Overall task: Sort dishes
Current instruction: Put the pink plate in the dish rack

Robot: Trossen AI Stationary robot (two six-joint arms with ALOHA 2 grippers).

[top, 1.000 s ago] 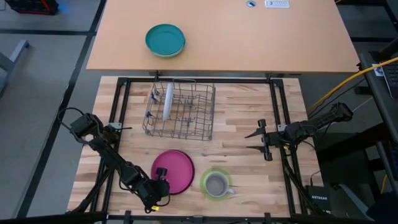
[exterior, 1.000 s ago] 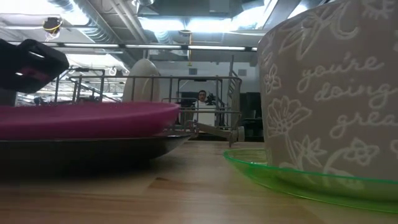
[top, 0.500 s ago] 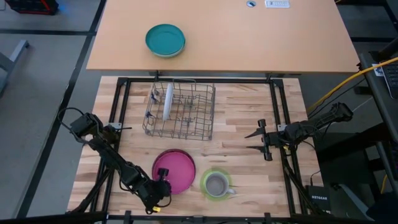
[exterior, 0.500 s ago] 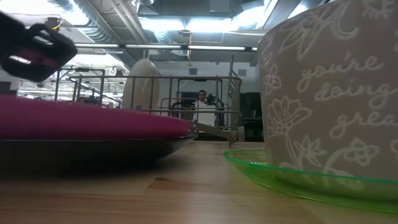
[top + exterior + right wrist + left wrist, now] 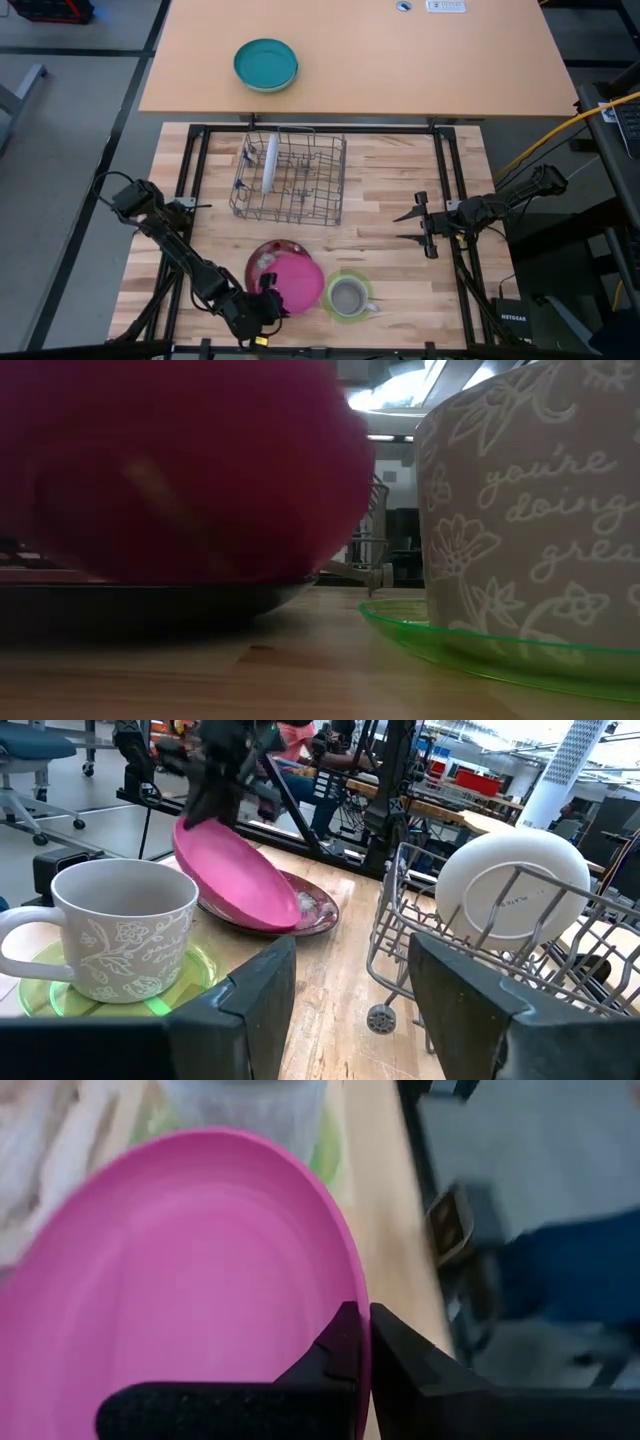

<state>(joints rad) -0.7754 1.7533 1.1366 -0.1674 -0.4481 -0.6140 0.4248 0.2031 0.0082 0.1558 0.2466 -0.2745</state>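
Observation:
The magenta plate [image 5: 298, 280] stands tilted over a dark red plate [image 5: 260, 262] that lies flat on the table's near part. My left gripper [image 5: 269, 297] is shut on the magenta plate's near-left rim. A grey mug [image 5: 347, 297] stands on the lime-green saucer [image 5: 330, 292] just right of the plates. The white plate [image 5: 270, 160] stands on edge in the wire rack [image 5: 290, 178]. My right gripper [image 5: 408, 225] waits open at the table's right, pointing left, with nothing between its fingers. My left gripper pinches the magenta plate's rim [image 5: 350, 1285] between its two fingers, one on the upper face and one on the underside. The fingers come from the table's near-left. The held edge is raised, and the opposite edge [image 5: 292, 920] rests on the dark red plate [image 5: 318, 905].
A teal bowl [image 5: 266, 64] sits on the farther, lighter table. The black frame rails [image 5: 190, 200] run along the work table's sides. Bare wood lies between the rack and my right gripper. People and chairs show in the room beyond.
My left gripper has shut on the magenta plate's near-left rim and gone up. The plate has tipped: its held edge has risen, its opposite edge has stayed on the dark red plate, which now shows at the left.

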